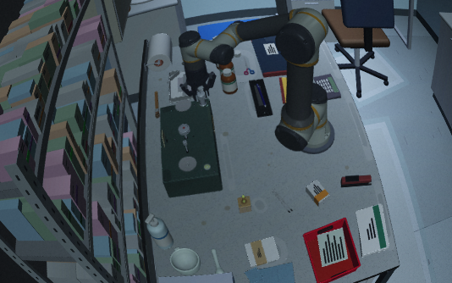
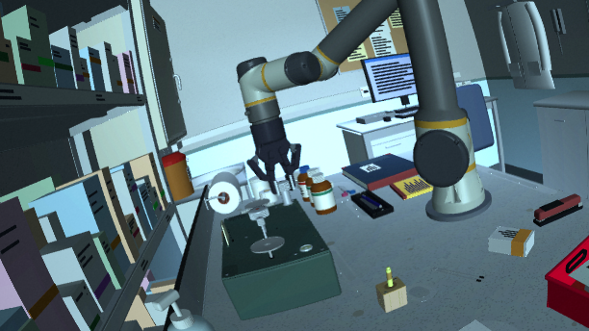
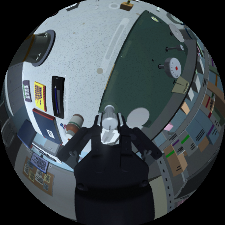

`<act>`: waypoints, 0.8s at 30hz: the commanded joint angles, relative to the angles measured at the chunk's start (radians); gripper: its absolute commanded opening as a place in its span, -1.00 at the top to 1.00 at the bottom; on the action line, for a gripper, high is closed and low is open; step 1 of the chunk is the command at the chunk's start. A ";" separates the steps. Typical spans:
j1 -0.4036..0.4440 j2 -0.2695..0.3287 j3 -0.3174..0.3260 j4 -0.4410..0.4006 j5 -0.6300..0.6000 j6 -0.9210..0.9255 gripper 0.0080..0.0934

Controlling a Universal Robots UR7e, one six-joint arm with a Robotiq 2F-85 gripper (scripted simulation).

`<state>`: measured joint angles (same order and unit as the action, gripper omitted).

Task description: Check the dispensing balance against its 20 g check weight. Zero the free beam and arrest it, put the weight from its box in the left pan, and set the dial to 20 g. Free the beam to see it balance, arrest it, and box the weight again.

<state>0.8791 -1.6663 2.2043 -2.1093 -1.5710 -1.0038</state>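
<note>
A ribbed grey knob (image 3: 109, 120) stands at the far corner of the dark green balance case (image 1: 190, 148), next to the far pan (image 3: 138, 115). The near pan (image 2: 265, 246) and the red-dotted dial (image 1: 183, 128) sit further along the case top. The check weight (image 2: 389, 275) stands upright with its yellow stem in a small wooden box (image 1: 244, 205) on the bench, well away from the balance. My gripper (image 3: 109, 122) is down over the far corner of the case, open around the grey knob.
The robot base (image 1: 302, 131) stands to the right of the balance. Brown bottles (image 1: 229, 80), a pen tray (image 1: 260, 97) and books lie beyond it. A paper roll (image 1: 160, 51) sits at the bench's far left; shelves of boxes line the left edge.
</note>
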 commanded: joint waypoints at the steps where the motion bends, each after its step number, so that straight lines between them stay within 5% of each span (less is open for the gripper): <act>1: 0.000 0.000 0.000 -0.001 0.000 0.018 1.00; 24: 0.000 0.000 0.000 -0.001 0.000 0.461 1.00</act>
<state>0.8791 -1.6663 2.2043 -2.1092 -1.5710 -0.5410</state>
